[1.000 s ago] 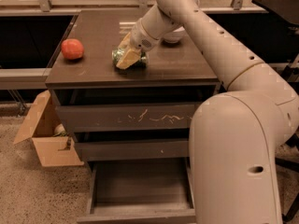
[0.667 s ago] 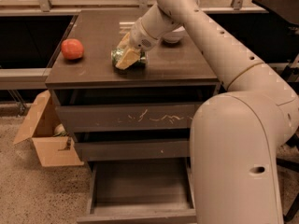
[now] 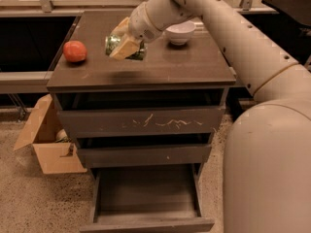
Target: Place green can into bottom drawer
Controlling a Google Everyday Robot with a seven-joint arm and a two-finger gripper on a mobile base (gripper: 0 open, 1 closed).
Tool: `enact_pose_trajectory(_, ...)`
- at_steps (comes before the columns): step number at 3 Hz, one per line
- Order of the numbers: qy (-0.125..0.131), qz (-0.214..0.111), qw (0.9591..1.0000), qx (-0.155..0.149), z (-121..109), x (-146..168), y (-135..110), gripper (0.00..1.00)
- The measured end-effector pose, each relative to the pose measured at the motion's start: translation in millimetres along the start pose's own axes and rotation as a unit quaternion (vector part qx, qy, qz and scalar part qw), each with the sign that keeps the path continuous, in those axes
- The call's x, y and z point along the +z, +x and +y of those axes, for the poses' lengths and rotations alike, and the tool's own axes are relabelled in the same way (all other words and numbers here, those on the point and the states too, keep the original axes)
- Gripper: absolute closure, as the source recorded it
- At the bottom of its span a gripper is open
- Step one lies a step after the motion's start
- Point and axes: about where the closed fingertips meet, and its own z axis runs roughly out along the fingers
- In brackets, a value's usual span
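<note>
The green can [image 3: 116,43] lies on its side between my gripper's fingers. My gripper [image 3: 124,45] is shut on it and holds it a little above the left-middle of the cabinet top [image 3: 160,69]; a shadow lies on the top beneath it. Only the can's mottled green ends show past the tan fingers. The bottom drawer [image 3: 146,198] is pulled open below, its flat grey floor bare. My arm reaches in from the upper right.
A red-orange round fruit [image 3: 75,51] sits at the left of the cabinet top. A white bowl [image 3: 180,32] stands at the back right. The scratched upper drawer [image 3: 146,122] and thin middle drawer [image 3: 146,154] are shut. A cardboard box [image 3: 46,142] stands on the floor, left.
My gripper has lifted the green can off the cabinet top and carried it a little to the left. The fruit, the bowl and the drawers have not moved.
</note>
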Motion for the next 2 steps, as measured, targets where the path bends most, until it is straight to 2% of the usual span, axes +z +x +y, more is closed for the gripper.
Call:
enact_pose_trajectory(1, -0.001, 0.0, 1.0, 0.0, 0.3, 0.6, 0.3, 1.0)
enact_pose_trajectory(2, -0.006, -0.017, 0.9998, -0.001, 6.8, -1.1, -1.1, 1.0)
